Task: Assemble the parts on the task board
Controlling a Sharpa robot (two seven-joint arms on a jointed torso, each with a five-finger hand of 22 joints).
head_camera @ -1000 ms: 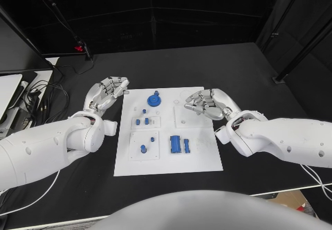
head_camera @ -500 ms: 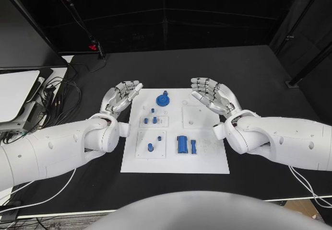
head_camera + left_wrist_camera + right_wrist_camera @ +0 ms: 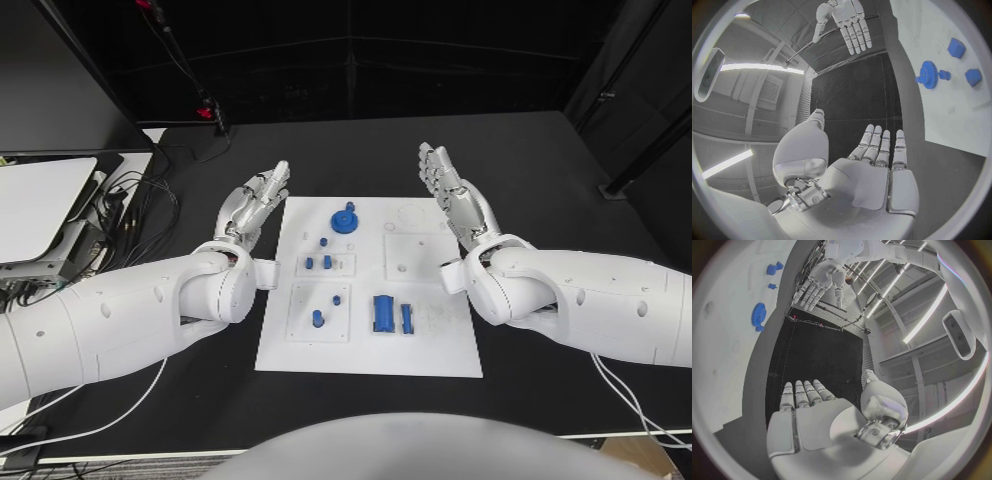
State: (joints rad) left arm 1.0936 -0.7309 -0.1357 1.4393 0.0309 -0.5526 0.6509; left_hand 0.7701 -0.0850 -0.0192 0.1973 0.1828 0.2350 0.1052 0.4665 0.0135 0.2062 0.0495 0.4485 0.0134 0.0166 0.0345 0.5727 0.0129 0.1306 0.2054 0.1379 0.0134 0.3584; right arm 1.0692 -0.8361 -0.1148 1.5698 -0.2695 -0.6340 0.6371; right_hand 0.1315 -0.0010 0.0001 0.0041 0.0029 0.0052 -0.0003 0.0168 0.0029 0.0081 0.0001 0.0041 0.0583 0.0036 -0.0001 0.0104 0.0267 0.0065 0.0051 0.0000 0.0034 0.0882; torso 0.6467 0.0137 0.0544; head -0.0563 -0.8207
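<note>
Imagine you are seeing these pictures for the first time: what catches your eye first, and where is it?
Two silver hands stand out, the left hand and the right hand, raised with fingers stretched flat on either side of the far end of the white board, holding nothing. The board lies in the middle of the black table, dotted with small blue parts. The biggest is a round blue gear near the far edge, between the hands.

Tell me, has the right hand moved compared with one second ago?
Yes. The right hand was curled over the board's far right corner; now it is open with fingers straight, off the board's right edge.
</note>
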